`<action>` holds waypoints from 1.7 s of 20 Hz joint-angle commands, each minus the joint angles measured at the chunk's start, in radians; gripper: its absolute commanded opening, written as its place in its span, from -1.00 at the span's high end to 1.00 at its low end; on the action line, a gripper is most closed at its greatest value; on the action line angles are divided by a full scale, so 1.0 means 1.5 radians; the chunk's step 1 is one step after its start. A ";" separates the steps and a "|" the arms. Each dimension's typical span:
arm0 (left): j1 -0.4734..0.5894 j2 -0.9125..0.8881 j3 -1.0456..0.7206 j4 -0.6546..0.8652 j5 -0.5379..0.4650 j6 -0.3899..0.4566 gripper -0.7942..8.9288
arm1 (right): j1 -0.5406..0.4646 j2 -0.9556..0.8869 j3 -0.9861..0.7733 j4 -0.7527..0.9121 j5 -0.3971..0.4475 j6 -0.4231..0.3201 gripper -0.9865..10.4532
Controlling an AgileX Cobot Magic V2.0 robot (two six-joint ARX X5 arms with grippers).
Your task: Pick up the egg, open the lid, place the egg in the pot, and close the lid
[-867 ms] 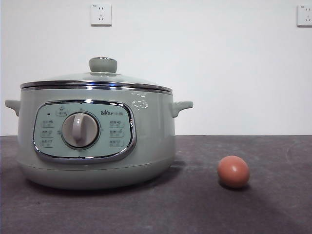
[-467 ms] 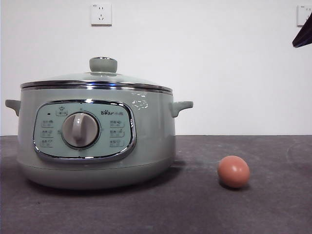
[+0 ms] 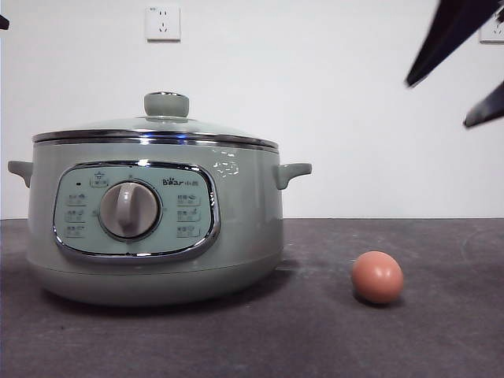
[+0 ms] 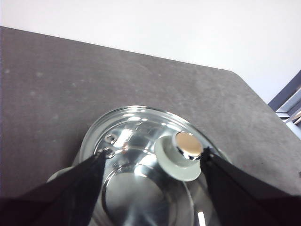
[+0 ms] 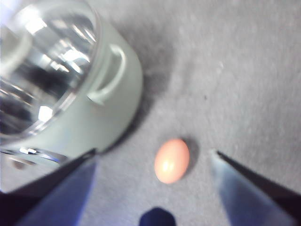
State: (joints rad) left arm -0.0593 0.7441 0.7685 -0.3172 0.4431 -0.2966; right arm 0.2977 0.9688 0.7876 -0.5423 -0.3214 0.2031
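The reddish-brown egg (image 3: 377, 277) lies on the dark table to the right of the pot (image 3: 157, 236); it also shows in the right wrist view (image 5: 172, 160). The sage-green pot (image 5: 110, 96) has its glass lid (image 3: 153, 132) sitting on it, green knob (image 3: 166, 104) up. My right gripper (image 3: 438, 104) hangs open high above and a little right of the egg, with the egg between its jaws (image 5: 153, 153) in its wrist view. My left gripper (image 4: 154, 154) is open high up to the left of the pot, its jaws well away from the knob (image 4: 187, 149), and touches nothing.
A white wall with two sockets (image 3: 163, 23) stands behind the table. The dark table top (image 3: 331, 339) runs on in front of the pot and around the egg. A black tip of the left arm (image 3: 3, 22) shows at the top-left corner.
The right gripper has come down into the front view from the top right corner, now larger with both jaws visible. A black tip has appeared at the top left. Pot and egg have not moved.
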 commanded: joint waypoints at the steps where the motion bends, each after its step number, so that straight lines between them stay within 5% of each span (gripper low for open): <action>1: -0.001 -0.002 0.015 0.006 0.005 0.001 0.08 | 0.064 0.037 0.003 0.002 0.076 0.024 0.10; 6: -0.009 -0.002 0.047 0.006 0.005 0.001 0.08 | 0.158 0.178 0.027 0.009 0.203 0.051 0.11; 19: -0.009 -0.002 0.048 0.006 0.003 0.004 0.08 | 0.161 0.419 0.058 0.091 0.198 0.099 0.14; 25: -0.009 -0.002 0.048 0.006 0.002 0.004 0.08 | 0.161 0.420 0.058 0.077 0.173 0.098 0.85; 34: -0.060 0.027 0.048 0.010 0.007 0.009 0.08 | 0.159 0.337 0.058 0.046 0.181 0.089 0.85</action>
State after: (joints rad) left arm -0.1501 0.7853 0.8391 -0.3115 0.4488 -0.2962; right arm 0.5373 1.4734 0.8764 -0.4797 -0.0525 0.3416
